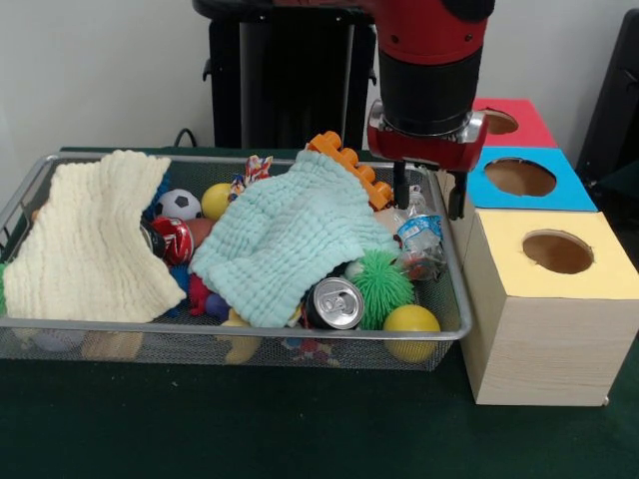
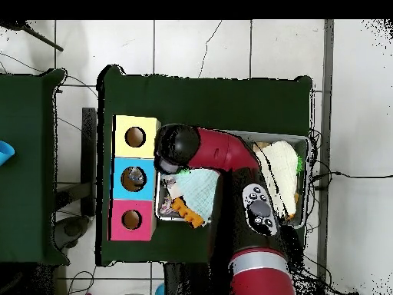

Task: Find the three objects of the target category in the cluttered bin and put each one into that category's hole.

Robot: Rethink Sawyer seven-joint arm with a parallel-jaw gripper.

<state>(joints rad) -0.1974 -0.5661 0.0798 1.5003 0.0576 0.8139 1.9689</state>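
The wire mesh bin (image 1: pixel 200 329) fills the table's left and middle in the front view. One clear bottle with a blue-and-white label (image 1: pixel 419 239) lies at the bin's right end, beside a mint cloth. Other bottles are hidden. My gripper (image 1: pixel 427 192) hangs just above this bottle, open and empty, with its fingers apart and not touching it. The blue-topped box's hole (image 1: pixel 519 177) is to the right of the gripper. In the overhead view the arm's head (image 2: pixel 172 150) covers the gripper, and something pale shows inside the blue box's hole (image 2: pixel 133 177).
A mint cloth (image 1: pixel 290 235) and a cream cloth (image 1: pixel 95 239) cover much of the bin. A silver can (image 1: pixel 334 302), a green spiky ball (image 1: pixel 382 282), a yellow ball (image 1: pixel 411 321) and an orange block (image 1: pixel 349 165) lie around. The red-topped box (image 1: pixel 534 128) and yellow-topped box (image 1: pixel 557 289) flank the blue one.
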